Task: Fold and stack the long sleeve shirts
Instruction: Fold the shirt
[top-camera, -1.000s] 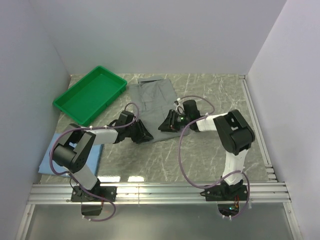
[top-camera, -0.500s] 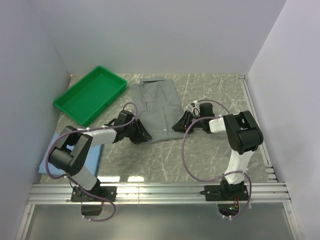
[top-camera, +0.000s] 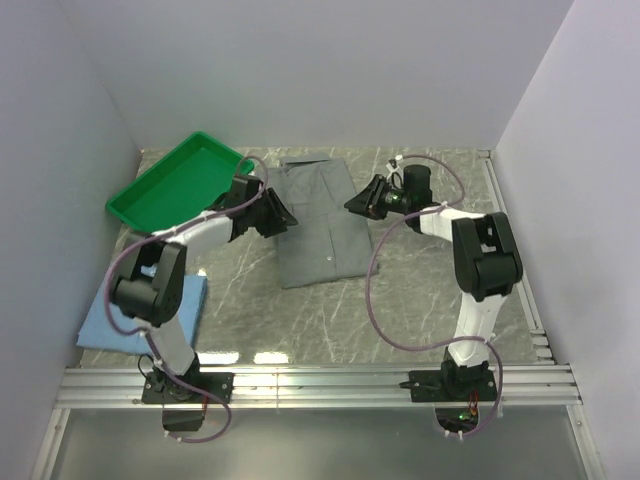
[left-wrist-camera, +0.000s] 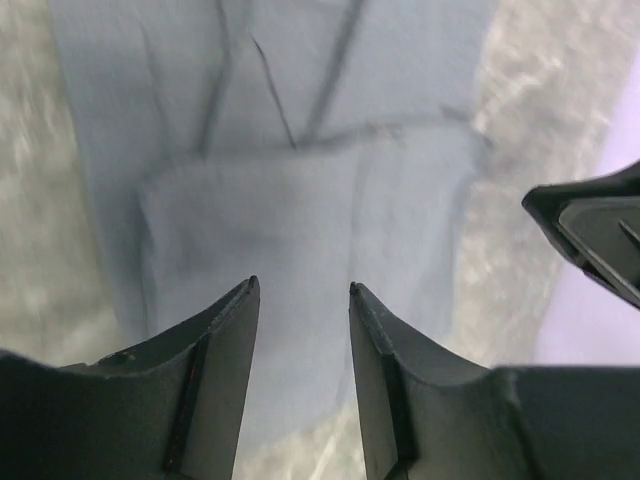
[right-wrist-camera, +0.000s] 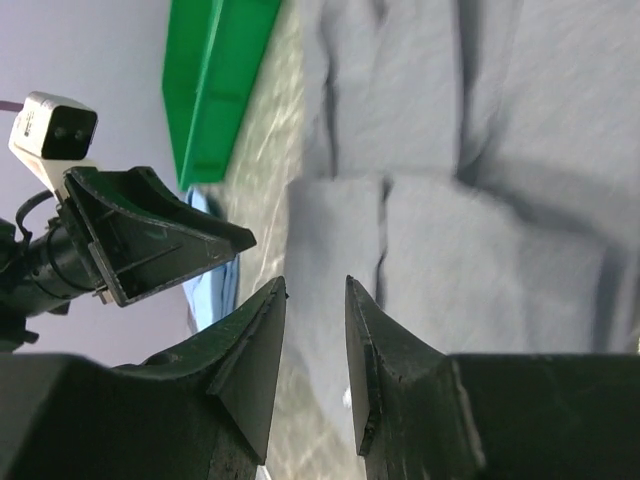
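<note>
The grey long sleeve shirt lies flat and folded narrow in the middle of the table. It fills the left wrist view and the right wrist view. My left gripper hangs over its left edge, open, with nothing between its fingers. My right gripper faces it over the shirt's right edge, also open and empty. The light blue shirt lies folded at the near left, partly under my left arm.
A green plastic tray stands at the far left, close behind my left arm, and shows in the right wrist view. White walls close in the marble table on three sides. A metal rail runs along the near edge.
Both grippers have moved from the grey shirt's near end toward the far end, one on each side. The shirt's near part now lies flat and uncovered.
</note>
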